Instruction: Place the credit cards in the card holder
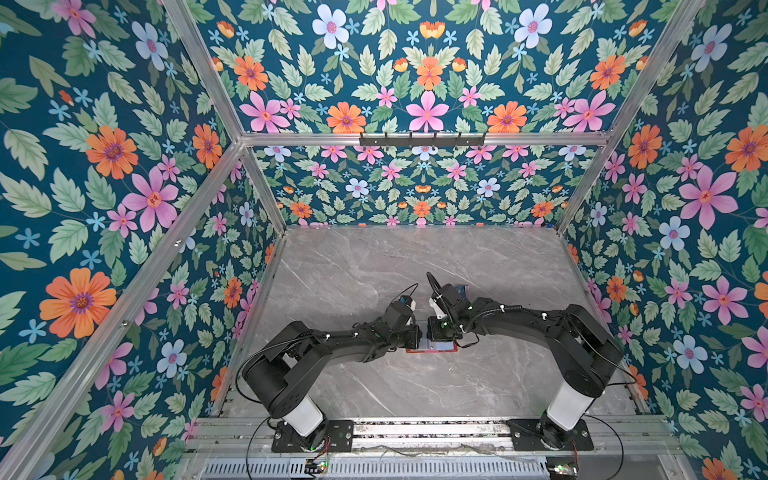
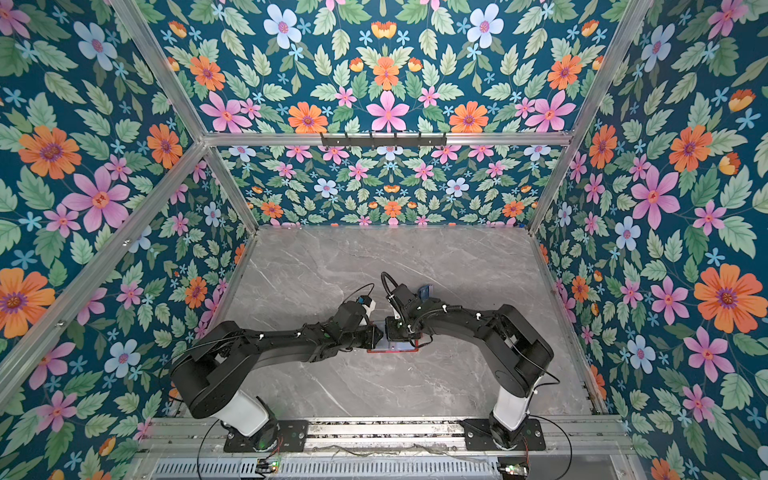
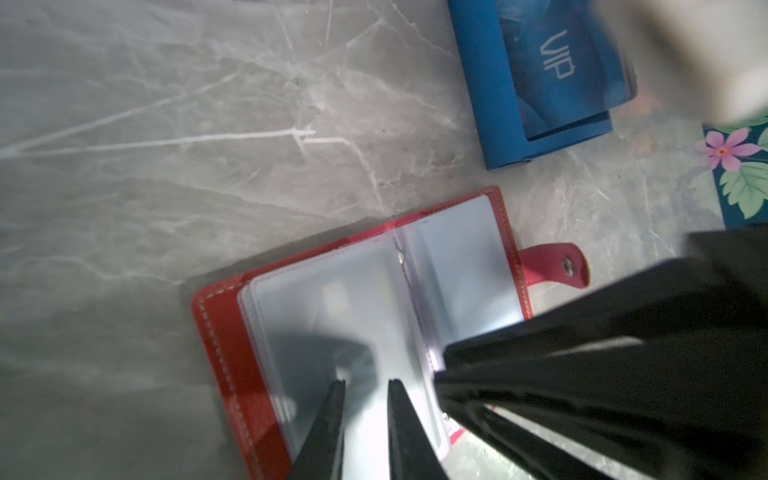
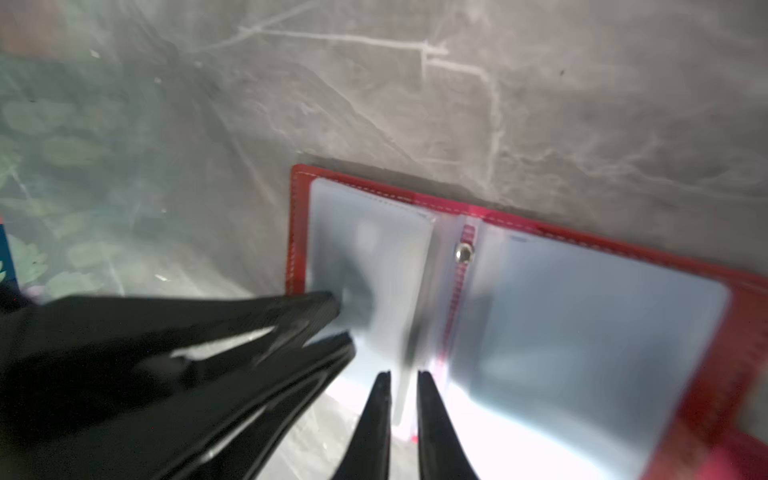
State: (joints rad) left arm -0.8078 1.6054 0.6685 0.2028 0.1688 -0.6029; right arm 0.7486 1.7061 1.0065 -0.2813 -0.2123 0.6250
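The red card holder lies open on the grey marble table, its clear sleeves facing up. Both top views show its red edge and part of the sleeves under the two wrists. My left gripper rests on one sleeve page, its jaws a narrow gap apart with nothing between them. My right gripper is slightly open at the spine. A dark blue credit card marked "VIP" stands in a small blue stand just beyond. Other cards are hidden.
The blue stand sits close behind the right wrist. The holder's snap tab sticks out sideways. Floral walls and an aluminium frame box in the table on three sides. Both arm bases stand on the front rail.
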